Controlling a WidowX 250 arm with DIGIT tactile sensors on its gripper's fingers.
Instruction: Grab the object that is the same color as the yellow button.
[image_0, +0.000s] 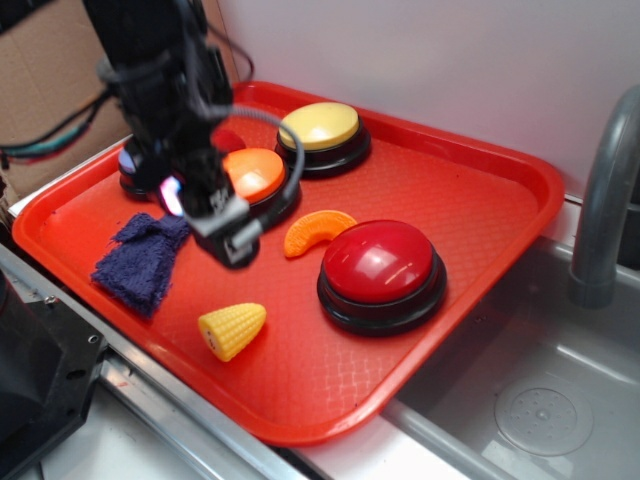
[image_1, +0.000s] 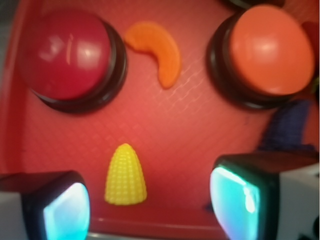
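Note:
The object, a small yellow corn cob piece (image_0: 232, 329) (image_1: 125, 176), lies on the red tray (image_0: 470, 200) near its front edge. The yellow button (image_0: 320, 127) stands at the back of the tray; the wrist view does not show it. My gripper (image_0: 228, 235) (image_1: 150, 205) hangs above the tray between the orange button and the corn, open, with nothing between its fingers. In the wrist view the corn lies between the two fingertips, closer to the left one, on the tray below them.
An orange-topped button (image_0: 255, 178) (image_1: 267, 50), a red-topped button (image_0: 382, 268) (image_1: 67, 52), an orange crescent slice (image_0: 315, 232) (image_1: 157, 50) and a purple cloth (image_0: 142, 260) (image_1: 290, 125) share the tray. A sink (image_0: 540, 400) and grey faucet (image_0: 605, 190) lie right.

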